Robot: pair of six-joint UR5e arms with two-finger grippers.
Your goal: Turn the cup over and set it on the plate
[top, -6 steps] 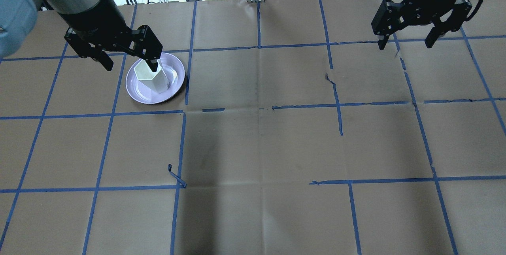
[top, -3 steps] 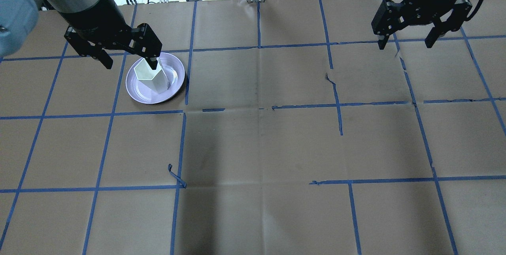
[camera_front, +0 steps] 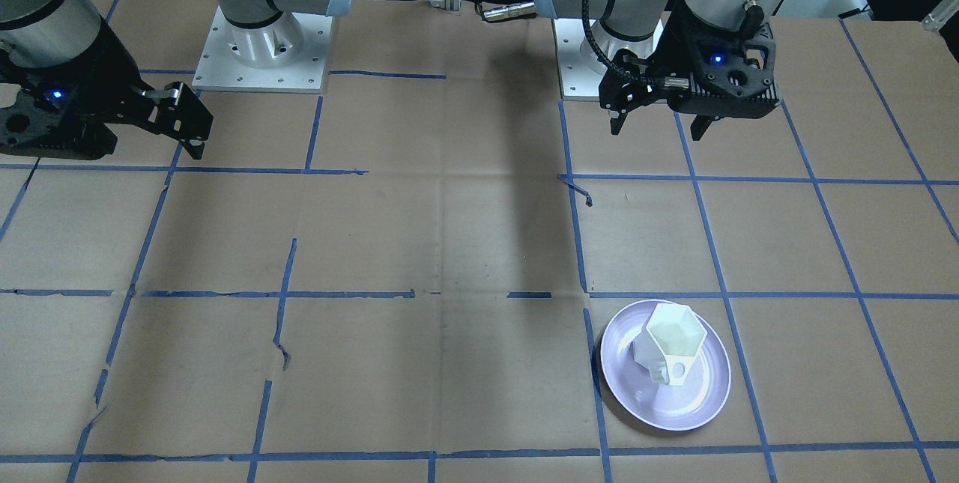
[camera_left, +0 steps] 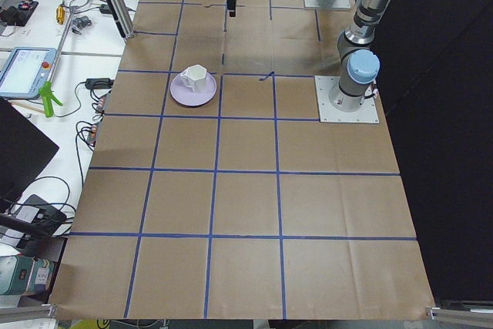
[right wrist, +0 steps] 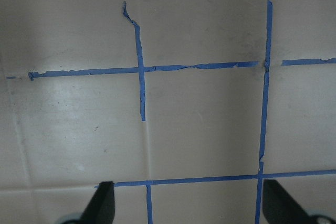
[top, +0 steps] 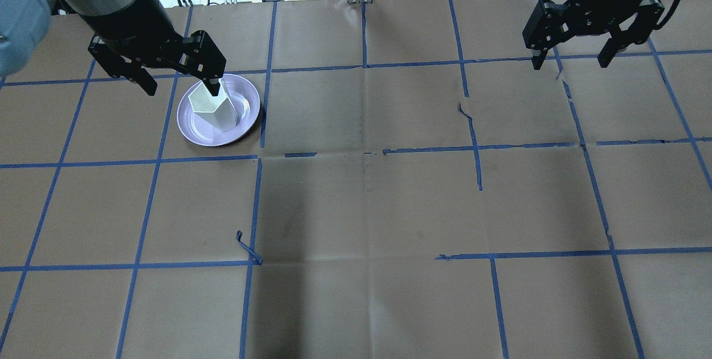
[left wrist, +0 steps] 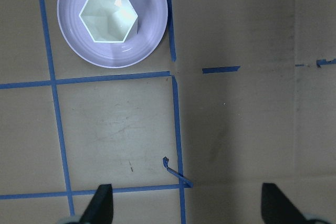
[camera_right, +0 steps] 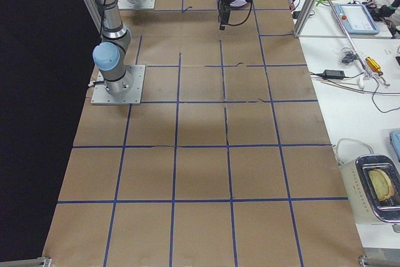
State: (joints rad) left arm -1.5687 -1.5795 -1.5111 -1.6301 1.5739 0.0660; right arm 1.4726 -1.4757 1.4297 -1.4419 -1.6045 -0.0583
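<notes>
My left gripper, spread and empty, has backed off the cup, rim-up on the plate upper left: I judge it done.

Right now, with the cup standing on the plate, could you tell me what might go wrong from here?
1. The cup stands rim-up on its narrower base on the glossy plate, so a bump to the table could tip or slide it.
2. The left gripper is open and hangs on the robot's side of the plate. A low sweep forward might clip the cup.
</notes>
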